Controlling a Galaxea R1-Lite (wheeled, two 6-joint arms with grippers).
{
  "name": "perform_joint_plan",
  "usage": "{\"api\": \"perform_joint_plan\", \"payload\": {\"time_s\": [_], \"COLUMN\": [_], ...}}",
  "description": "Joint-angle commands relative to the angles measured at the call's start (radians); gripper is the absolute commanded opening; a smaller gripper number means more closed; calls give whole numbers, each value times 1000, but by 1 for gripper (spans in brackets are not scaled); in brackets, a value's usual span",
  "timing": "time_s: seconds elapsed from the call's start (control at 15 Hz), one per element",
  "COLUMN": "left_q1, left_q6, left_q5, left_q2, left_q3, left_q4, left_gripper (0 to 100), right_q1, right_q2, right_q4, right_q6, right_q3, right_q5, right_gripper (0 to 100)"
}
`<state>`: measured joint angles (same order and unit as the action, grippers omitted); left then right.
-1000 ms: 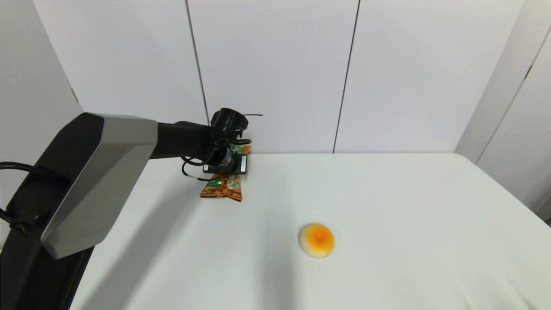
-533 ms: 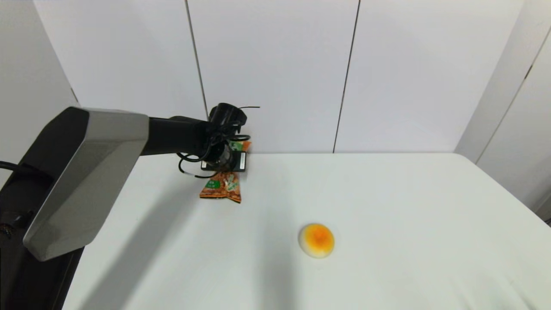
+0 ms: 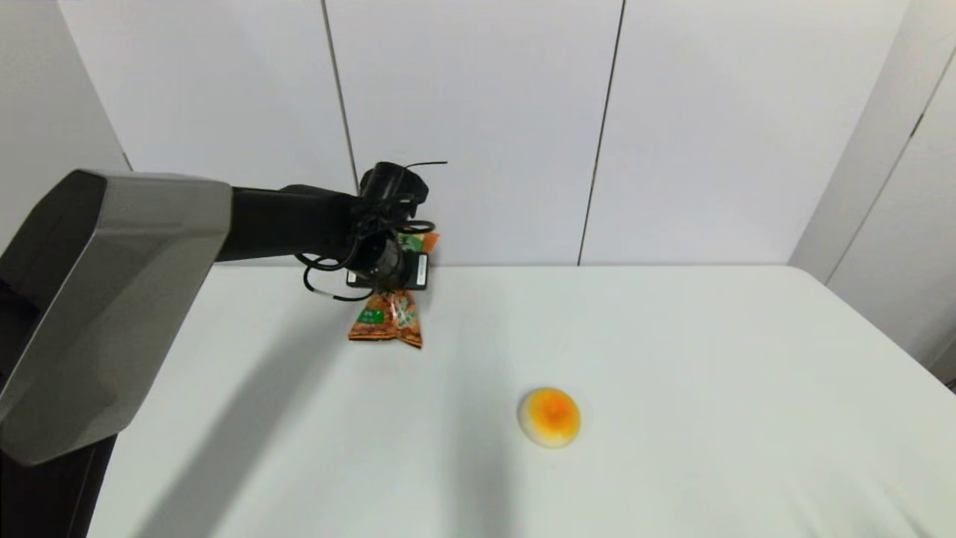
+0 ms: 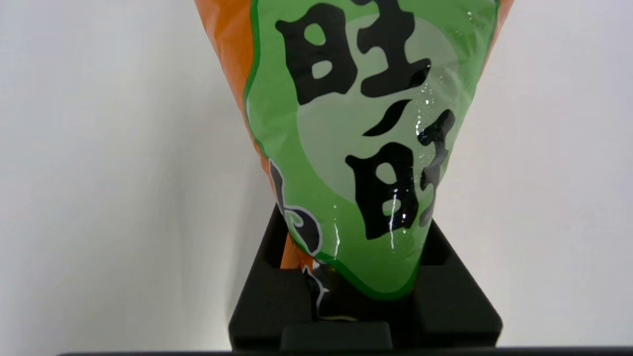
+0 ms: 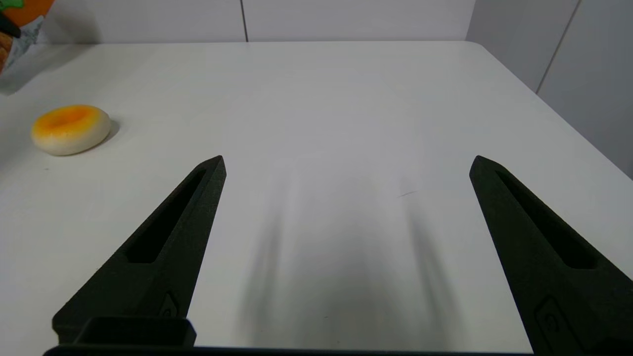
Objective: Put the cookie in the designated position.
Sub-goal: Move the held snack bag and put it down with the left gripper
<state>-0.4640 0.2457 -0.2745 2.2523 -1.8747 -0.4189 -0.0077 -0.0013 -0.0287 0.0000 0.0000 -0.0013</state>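
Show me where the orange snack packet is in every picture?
Head view: snack packet hangs from the left gripper, far left of table.
Left wrist view: fills the middle.
Right wrist view: a corner at the edge.
Shared landmark: yellow-orange dome.

Head camera overlooks the table [image 3: 672,359]; wrist cameras sit close, sharing it.

White table [image 3: 672,359]: round white-rimmed yellow-orange dome [image 3: 550,417] lying near centre. Orange snack packet [image 3: 388,320] at far left; table contact unclear.
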Motion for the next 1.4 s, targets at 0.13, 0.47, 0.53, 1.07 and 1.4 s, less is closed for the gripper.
{"api": "perform_joint_plan", "payload": {"time_s": [0.13, 0.47, 0.53, 1.07, 1.4], "left_q1": [-58, -128, -133, -162, -162], "left_q6": [-17, -226, -284, -622, -790], "left_q5": [0, 8, 8, 290, 446], "left_q2": [-96, -160, -157, -13, 33], "left_q3": [0, -9, -17, -101, -101], "left_q4": [-72, -169, -169, -83, -86], "left_gripper": [0, 0, 0, 0, 0], "right_q1": [0, 0, 0, 0, 0], "right_q2": [1, 1, 1, 1, 1], "right_q4": [0, 0, 0, 0, 0], "right_q6": [0, 0, 0, 0, 0], "right_q3": [8, 8, 8, 8, 8], "right_q5": [0, 0, 0, 0, 0], "right_gripper": [100, 100, 100, 100, 100]}}
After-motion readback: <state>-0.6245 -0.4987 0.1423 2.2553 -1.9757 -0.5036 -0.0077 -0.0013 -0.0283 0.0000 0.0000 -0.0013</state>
